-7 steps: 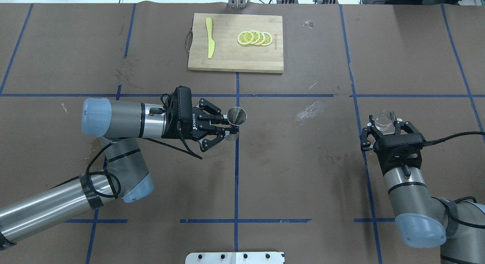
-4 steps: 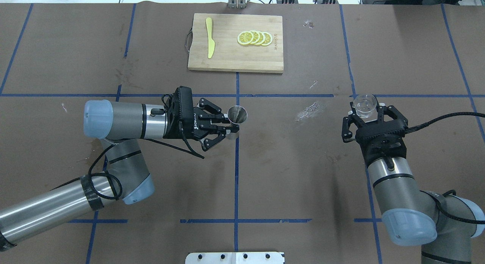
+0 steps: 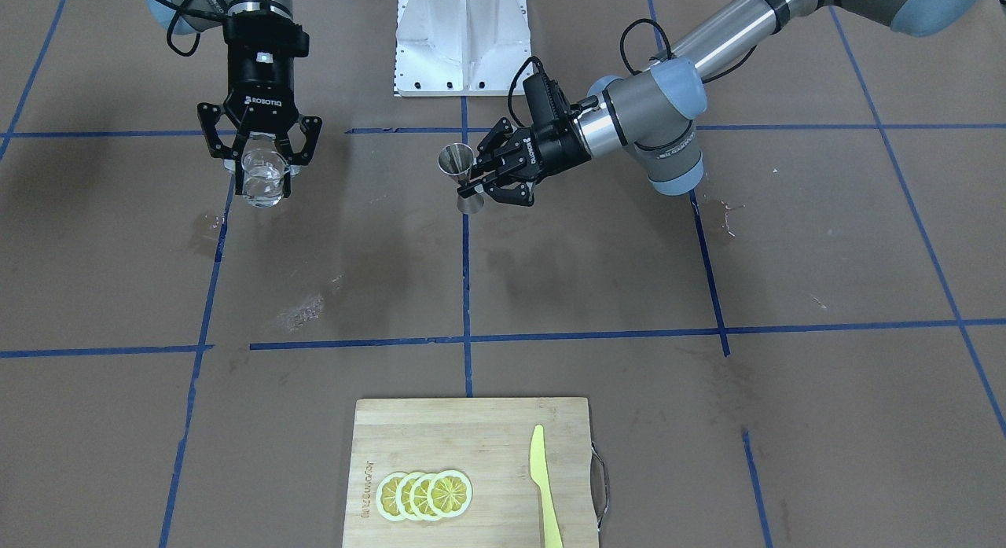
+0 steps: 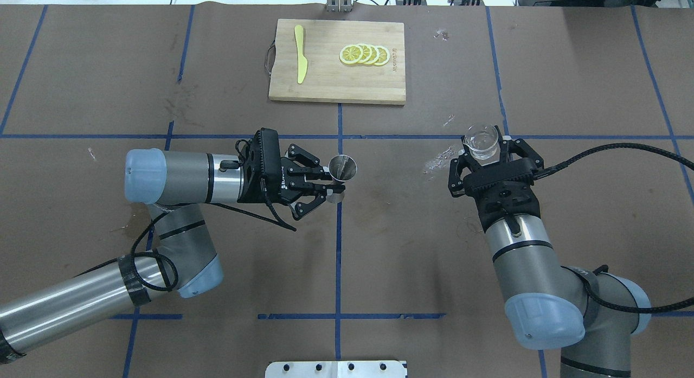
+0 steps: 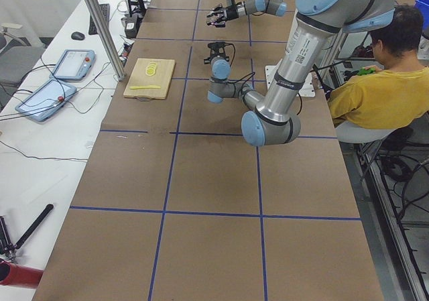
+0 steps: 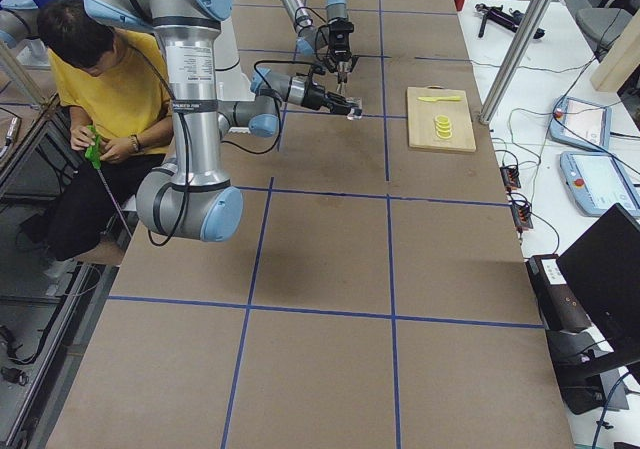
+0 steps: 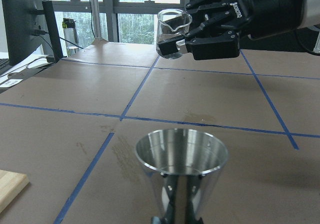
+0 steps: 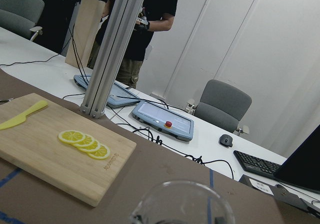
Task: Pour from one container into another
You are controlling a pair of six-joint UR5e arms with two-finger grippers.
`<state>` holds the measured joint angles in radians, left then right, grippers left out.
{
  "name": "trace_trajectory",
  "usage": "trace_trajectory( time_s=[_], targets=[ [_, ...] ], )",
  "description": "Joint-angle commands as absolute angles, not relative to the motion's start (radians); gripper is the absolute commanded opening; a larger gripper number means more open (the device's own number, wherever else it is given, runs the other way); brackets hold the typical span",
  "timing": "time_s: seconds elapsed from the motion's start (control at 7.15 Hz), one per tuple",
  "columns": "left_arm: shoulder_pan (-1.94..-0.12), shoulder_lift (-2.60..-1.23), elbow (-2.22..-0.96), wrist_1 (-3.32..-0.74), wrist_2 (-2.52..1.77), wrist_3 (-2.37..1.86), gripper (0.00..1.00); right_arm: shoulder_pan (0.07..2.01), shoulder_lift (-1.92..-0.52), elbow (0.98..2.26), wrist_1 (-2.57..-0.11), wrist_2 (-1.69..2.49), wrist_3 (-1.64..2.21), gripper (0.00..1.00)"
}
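Observation:
The clear glass cup (image 4: pixel 481 141) sits upright between the fingers of my right gripper (image 4: pixel 486 151), which is shut on it and holds it above the table right of centre. In the front-facing view the cup (image 3: pixel 263 178) hangs below that gripper (image 3: pixel 264 167). The steel jigger (image 4: pixel 342 169) is held upright above the table's middle, with my left gripper (image 4: pixel 332 186) shut on its narrow waist. The left wrist view has the jigger's open mouth (image 7: pixel 181 151) close up and the cup (image 7: pixel 172 32) beyond it, higher and apart. Only the cup's rim (image 8: pixel 182 201) shows in the right wrist view.
A wooden cutting board (image 4: pixel 336 88) lies at the far middle, carrying a yellow knife (image 4: pixel 300 52) and lemon slices (image 4: pixel 364 54). The robot's white base plate (image 4: pixel 336 369) is at the near edge. A person in yellow (image 5: pixel 375 80) sits beside the robot.
My right arm has carried the cup left and farther from the robot, closer to the jigger. The left gripper with the jigger has stayed almost still.

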<state>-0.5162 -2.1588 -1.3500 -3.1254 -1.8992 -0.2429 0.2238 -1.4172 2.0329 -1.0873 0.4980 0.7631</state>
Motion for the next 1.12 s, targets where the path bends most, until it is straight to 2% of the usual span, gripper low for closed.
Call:
trace_trajectory(
  time_s=[0.0,0.7,0.98],
  targets=[
    [-0.485,-2.161,-1.348,-3.125,-1.845,-0.241,0.00,0.218,-1.289,2.031,-1.275,0.499,0.753,0.00],
    [-0.471,-2.167,-1.347,-3.123,-1.842,-0.242,0.00,0.193,-1.094,2.029,-1.613,0.499,0.753,0.00],
    [-0.469,-2.169,-1.347,-3.122,-1.829,-0.244,0.00,0.180,-1.065,2.029,-1.710,0.499,0.752,0.00]
  ],
)
